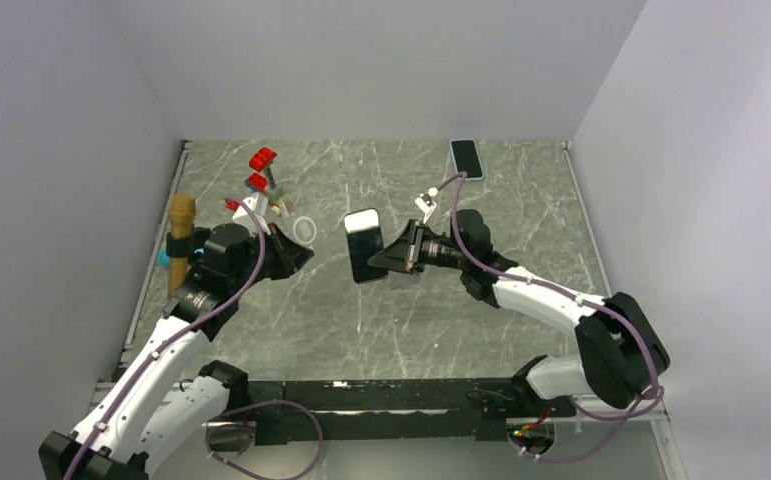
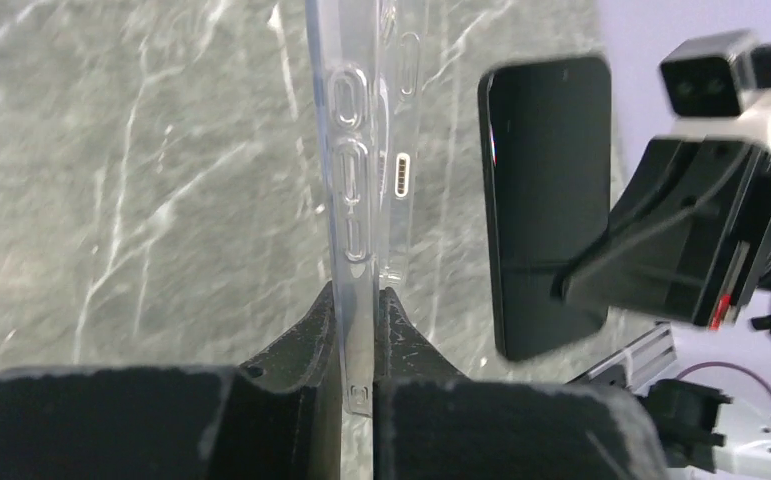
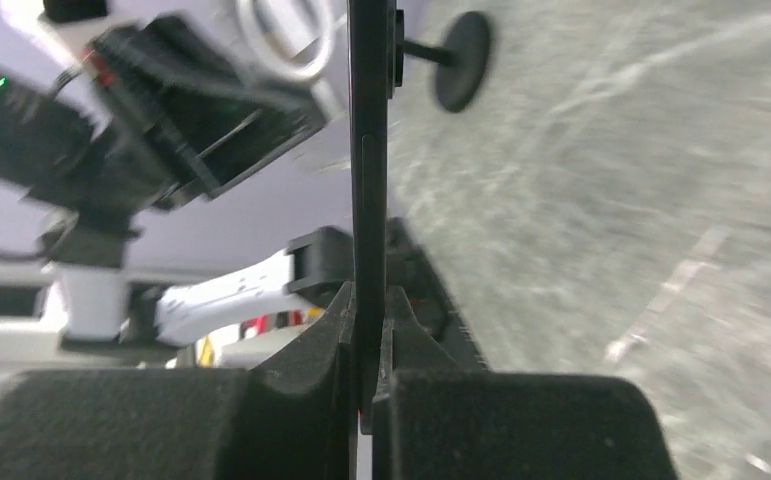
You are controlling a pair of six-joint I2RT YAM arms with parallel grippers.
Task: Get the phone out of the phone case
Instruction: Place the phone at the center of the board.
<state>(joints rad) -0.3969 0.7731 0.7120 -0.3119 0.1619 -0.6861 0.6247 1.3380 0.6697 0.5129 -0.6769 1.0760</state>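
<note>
A clear phone case (image 2: 356,200) stands edge-on between my left gripper's (image 2: 358,295) fingers, which are shut on its lower edge. In the top view its pale ring (image 1: 304,229) shows just beyond the left gripper (image 1: 296,252). The black phone (image 2: 546,200) is apart from the case, to its right, held above the table. My right gripper (image 3: 369,292) is shut on it, and the phone (image 3: 369,150) runs edge-on straight up from the jaws. From above, the phone (image 1: 364,245) hangs mid-table, with the right gripper (image 1: 386,258) at its right side.
A second phone in a blue case (image 1: 467,158) lies at the back of the marble table (image 1: 521,210). Red pieces (image 1: 261,160) and small parts sit at the back left. A brown cylinder (image 1: 181,240) stands along the left edge. White walls close in three sides.
</note>
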